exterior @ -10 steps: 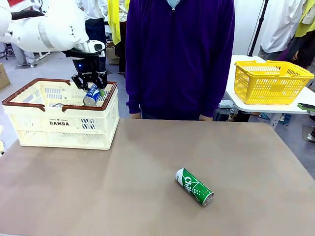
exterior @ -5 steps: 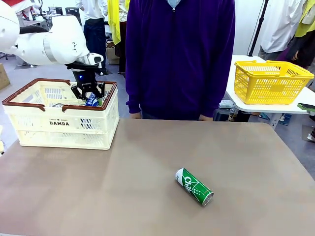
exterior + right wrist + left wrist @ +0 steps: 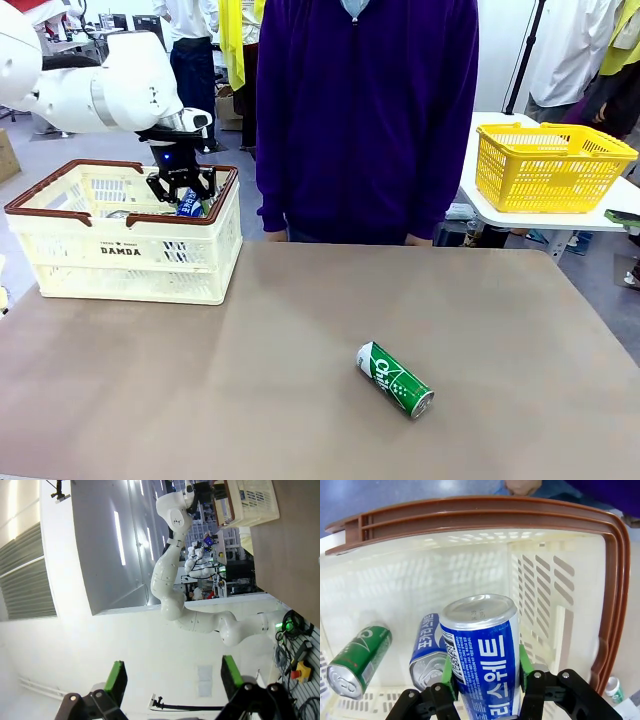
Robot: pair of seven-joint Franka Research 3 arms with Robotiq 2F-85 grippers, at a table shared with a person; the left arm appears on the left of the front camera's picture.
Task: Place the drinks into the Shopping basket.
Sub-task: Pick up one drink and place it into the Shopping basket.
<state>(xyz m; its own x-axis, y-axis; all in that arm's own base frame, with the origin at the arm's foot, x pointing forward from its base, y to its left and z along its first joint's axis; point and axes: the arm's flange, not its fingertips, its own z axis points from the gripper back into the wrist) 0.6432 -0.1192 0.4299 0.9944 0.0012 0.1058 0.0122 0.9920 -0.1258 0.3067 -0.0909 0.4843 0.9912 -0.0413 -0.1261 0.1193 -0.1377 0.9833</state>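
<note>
The cream Shopping basket (image 3: 130,262) with a brown rim stands at the table's far left. My left gripper (image 3: 183,198) reaches down inside its right end, shut on an upright blue can (image 3: 482,650) with white lettering, green pads (image 3: 448,672) pressed on both sides. Under it on the basket (image 3: 470,517) floor lie another blue can (image 3: 426,655) and a green can (image 3: 357,660). One more green can (image 3: 395,379) lies on its side on the table, right of centre. My right gripper (image 3: 172,677) is open with nothing between its fingers, aimed away from the table.
A person in a purple sweater (image 3: 365,120) stands at the far edge, hands near the table. A yellow mesh basket (image 3: 553,165) sits on a white side table at the right. The brown tabletop (image 3: 230,400) stretches bare around the green can.
My left gripper has sunk lower into the basket with the blue can; over the last half second it has hardly moved. The green can on the table has stayed put.
</note>
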